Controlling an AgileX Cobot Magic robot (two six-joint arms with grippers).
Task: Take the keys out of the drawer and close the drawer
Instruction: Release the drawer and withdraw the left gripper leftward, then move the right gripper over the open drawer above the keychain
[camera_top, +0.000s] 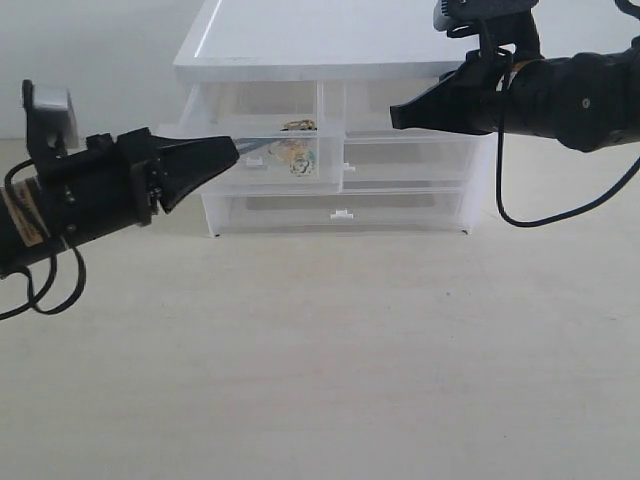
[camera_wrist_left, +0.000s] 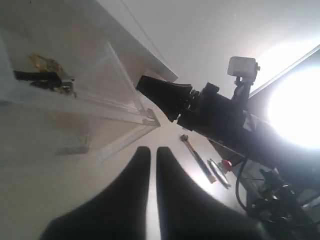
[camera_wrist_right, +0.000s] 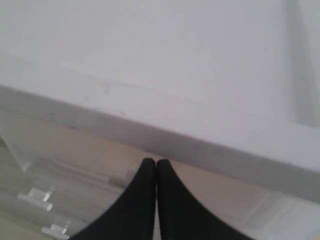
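I see the drawer (camera_top: 268, 178), translucent white, pulled out at the cabinet's (camera_top: 330, 40) top left. The keys (camera_top: 295, 152) lie inside near its front right corner, a gold-and-silver bunch on black cord.

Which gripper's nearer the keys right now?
Left, judging by the exterior view. The left gripper is shut at the left end of the open drawer, level with the keys. The right gripper, also shut, sits higher, by the cabinet top, right of them.

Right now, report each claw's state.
Left claw: closed, holding nothing.
Right claw: closed, holding nothing.
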